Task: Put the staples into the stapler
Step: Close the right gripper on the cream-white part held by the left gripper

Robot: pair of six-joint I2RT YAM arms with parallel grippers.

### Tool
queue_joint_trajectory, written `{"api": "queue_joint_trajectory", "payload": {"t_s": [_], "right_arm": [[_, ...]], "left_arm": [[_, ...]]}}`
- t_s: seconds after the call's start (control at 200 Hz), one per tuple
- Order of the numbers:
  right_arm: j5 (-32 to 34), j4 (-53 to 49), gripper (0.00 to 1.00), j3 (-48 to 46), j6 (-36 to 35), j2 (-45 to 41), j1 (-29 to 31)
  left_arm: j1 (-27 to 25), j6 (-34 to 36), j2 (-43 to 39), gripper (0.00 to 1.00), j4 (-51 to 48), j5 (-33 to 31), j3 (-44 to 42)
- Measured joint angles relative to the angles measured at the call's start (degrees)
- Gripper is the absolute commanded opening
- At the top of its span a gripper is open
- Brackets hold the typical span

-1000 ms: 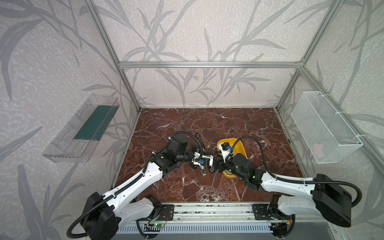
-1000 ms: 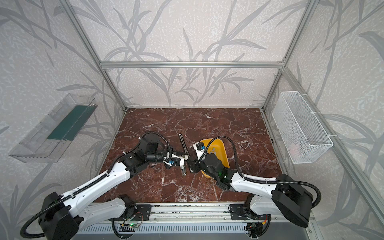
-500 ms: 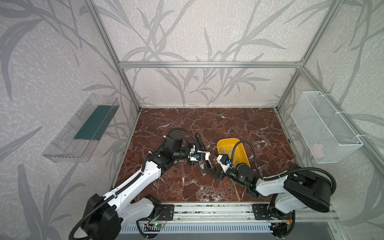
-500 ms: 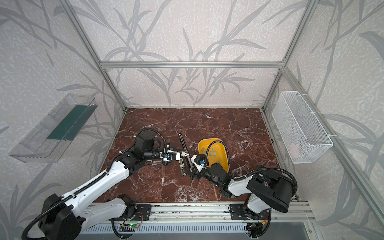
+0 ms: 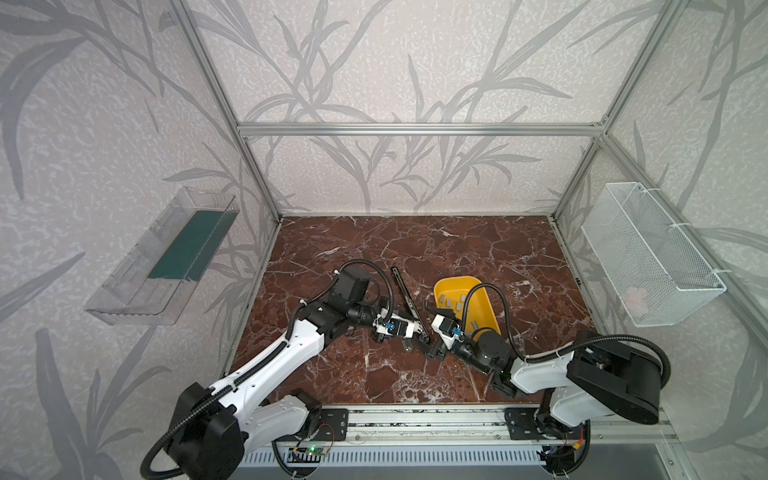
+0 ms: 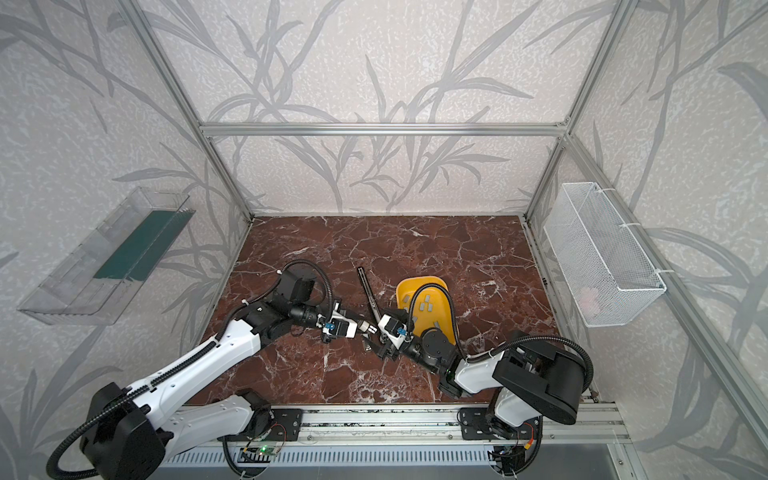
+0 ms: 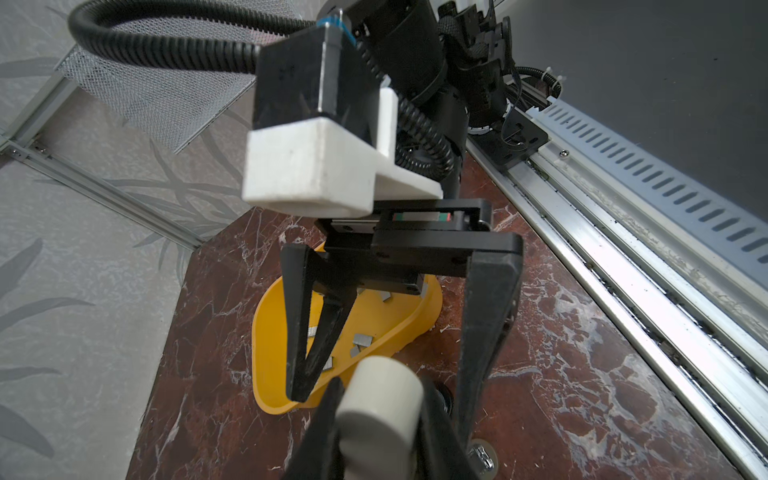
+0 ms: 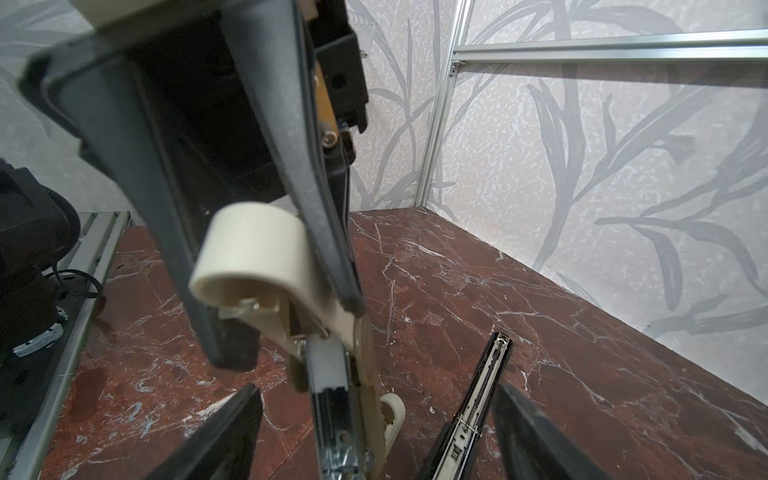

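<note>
Stapler [image 8: 253,249] between left fingers [image 8: 305,174]

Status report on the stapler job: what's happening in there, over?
Left gripper shut on stapler. Right gripper open, empty, close by. Staples in yellow tray, none held. Nothing blocking.

Both arms [image 5: 299,347] have white links, black joints [image 5: 615,374], ribbed black cables [image 7: 166,43] and black jaws.

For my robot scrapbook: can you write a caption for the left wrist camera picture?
The left gripper shut on the cream stapler, right gripper open opposite, staples lying in the yellow tray.
</note>
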Motion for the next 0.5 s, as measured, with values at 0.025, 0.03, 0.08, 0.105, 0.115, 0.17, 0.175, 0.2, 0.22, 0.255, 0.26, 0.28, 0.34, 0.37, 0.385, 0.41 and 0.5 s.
{"api": "queue_joint_trajectory", "payload": {"t_s": [0.025,0.03,0.08,0.105,0.115,0.17,0.175,0.2,0.22,0.255,0.26,0.28,0.34,0.37,0.385,0.41,0.5], "right_arm": [[-0.1,0.0,0.82,0.0,-0.1,0.0,0.0],[-0.1,0.0,0.82,0.0,-0.1,0.0,0.0],[0.0,0.0,0.78,0.0,-0.3,0.0,0.5],[-0.2,-0.1,0.76,0.1,-0.3,0.0,0.8],[-0.2,-0.1,0.75,0.2,-0.3,0.0,1.0],[-0.3,-0.8,0.69,0.7,-0.3,-0.1,1.5],[-0.4,-0.9,0.69,0.8,-0.3,-0.1,1.6],[-0.4,-1.5,0.66,1.2,-0.4,-0.2,1.7],[-0.4,-2.1,0.64,1.5,-0.5,-0.5,1.8],[-0.4,-3.2,0.62,2.0,-0.5,-0.9,2.1],[-0.4,-3.5,0.61,2.2,-0.5,-1.0,2.1],[-0.4,-4.2,0.6,2.5,-0.5,-1.2,2.2],[-0.3,-6.8,0.57,3.8,-0.5,-2.3,2.5],[-0.2,-7.9,0.56,4.4,-0.5,-2.8,2.6],[-0.2,-8.3,0.55,4.6,-0.5,-2.9,2.6],[-0.1,-9.2,0.53,5.0,-0.5,-3.2,2.6],[0.3,-10.8,0.44,5.4,-0.4,-3.3,2.8]], "left_arm": [[0.0,0.1,0.0,0.0,-0.1,0.2,0.0],[0.0,0.1,0.0,0.0,-0.1,0.2,0.0],[-0.2,0.3,0.0,0.0,-0.1,0.5,0.0],[-0.2,0.4,0.0,0.0,-0.1,0.6,0.0],[-0.3,0.4,0.0,0.0,-0.1,0.6,0.0],[-0.3,0.6,0.0,0.0,-0.2,0.9,0.0],[-0.3,0.6,0.0,0.0,-0.1,1.0,0.0],[-0.4,0.6,0.0,0.0,-0.2,1.1,0.0],[-0.4,0.6,0.0,0.0,-0.2,1.2,0.0],[-0.4,0.6,0.0,0.0,-0.2,1.4,0.0],[-0.4,0.6,0.0,0.0,-0.2,1.4,0.0],[-0.5,0.6,0.0,0.0,-0.2,1.5,0.0],[-0.6,0.6,0.0,0.0,-0.2,1.6,0.0],[-0.6,0.6,0.0,0.0,-0.2,1.7,0.0],[-0.6,0.6,0.0,0.0,-0.1,1.6,0.0],[-0.6,0.6,0.0,0.0,-0.1,1.6,0.1],[-0.7,0.7,0.0,0.0,0.0,1.6,0.1]]}}
